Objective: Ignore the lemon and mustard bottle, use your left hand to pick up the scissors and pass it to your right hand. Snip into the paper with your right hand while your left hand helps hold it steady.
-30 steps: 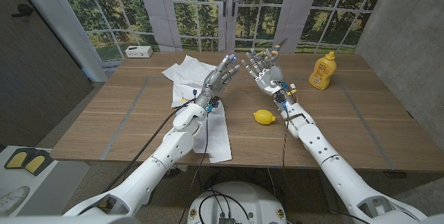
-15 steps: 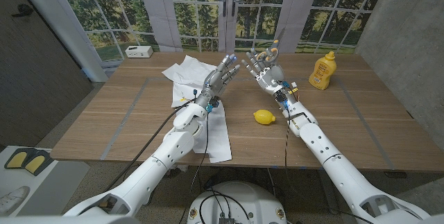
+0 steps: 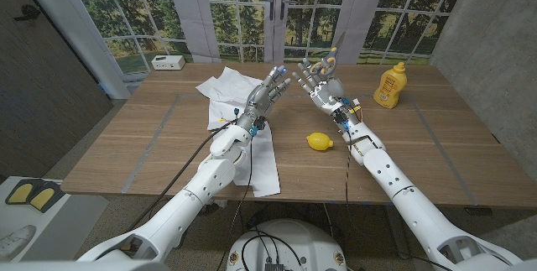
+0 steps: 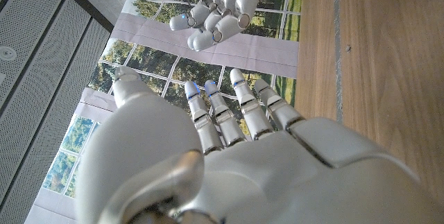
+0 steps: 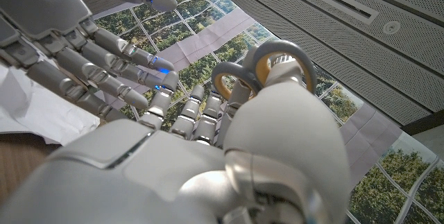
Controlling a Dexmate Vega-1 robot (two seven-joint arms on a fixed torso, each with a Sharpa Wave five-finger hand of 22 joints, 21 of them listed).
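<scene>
Scissors [image 5: 267,68] in right hand [image 3: 319,82], blades visible | left hand [image 3: 270,88] fingers apart, empty

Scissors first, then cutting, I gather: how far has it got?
The handover looks done: the right hand holds the scissors raised above the table, and the left hand beside it has its fingers apart, holding nothing. Left to do: steadying the paper, which lies uncut-looking on the table, and snipping it.

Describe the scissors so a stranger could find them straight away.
Start at the wooden table, then follow the robot's right arm up to its raised right hand above the table's middle. The scissors stand in its fingers: grey loop handles lined with yellow, unlike the loose lemon and mustard bottle.
</scene>
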